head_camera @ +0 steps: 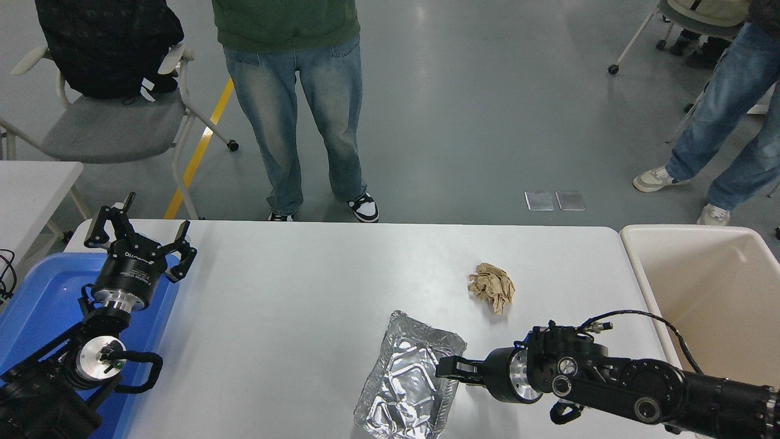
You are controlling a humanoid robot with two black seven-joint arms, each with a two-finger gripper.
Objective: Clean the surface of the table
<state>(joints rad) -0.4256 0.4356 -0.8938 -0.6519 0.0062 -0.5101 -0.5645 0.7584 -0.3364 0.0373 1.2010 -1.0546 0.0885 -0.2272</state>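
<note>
At tray (407,390) right rim | right gripper (449,370), jaws seemingly pinching foil | thin rim may crumple, slip | paper wad (492,287) beyond tray | left gripper (139,239) parked, splayed

Right gripper (446,370) at the foil tray (407,385)
Its jaws meet the tray's right rim on the white table (292,305); a crumpled brown paper (492,286) lies near, behind them.

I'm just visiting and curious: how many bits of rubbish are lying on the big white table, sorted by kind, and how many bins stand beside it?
Foil trays: 1
Crumpled brown paper balls: 1
Bins: 2, one blue bin at the left, one beige bin at the right
Total: 4 things
</note>
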